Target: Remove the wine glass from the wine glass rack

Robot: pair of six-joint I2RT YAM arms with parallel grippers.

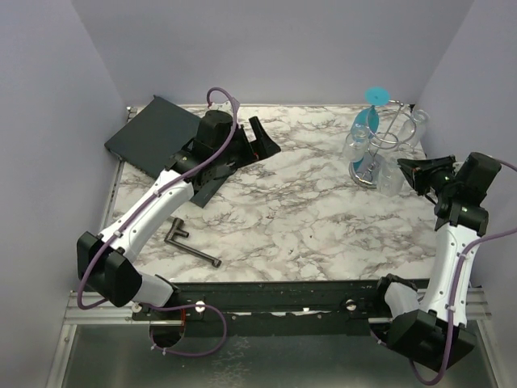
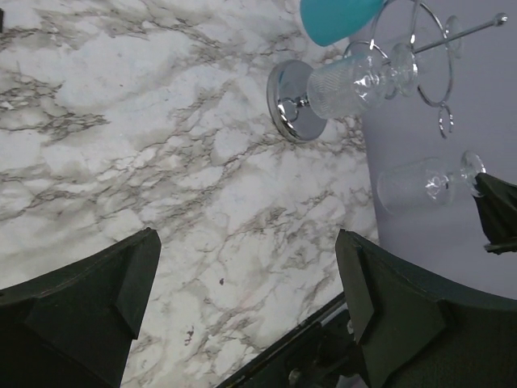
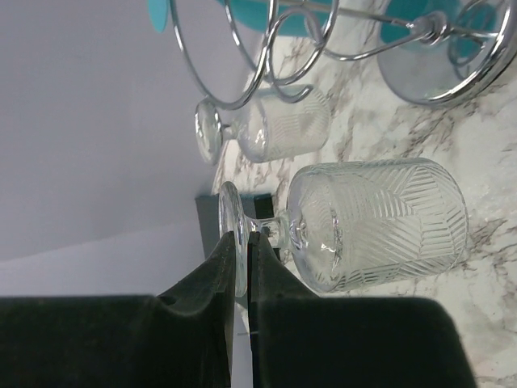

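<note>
The right gripper [image 3: 242,246] is clamped on the flat foot of a clear wine glass [image 3: 376,222]. The glass lies sideways at lower middle of the right wrist view, its bowl pointing right, apart from the wire loops above it. The wine glass rack [image 3: 440,77] stands at upper right, with two other clear glasses [image 3: 271,125] and a teal glass [image 2: 335,16] on it. The left gripper [image 2: 246,315] has its jaws wide apart and holds nothing, above the marble table [image 2: 121,121].
</note>
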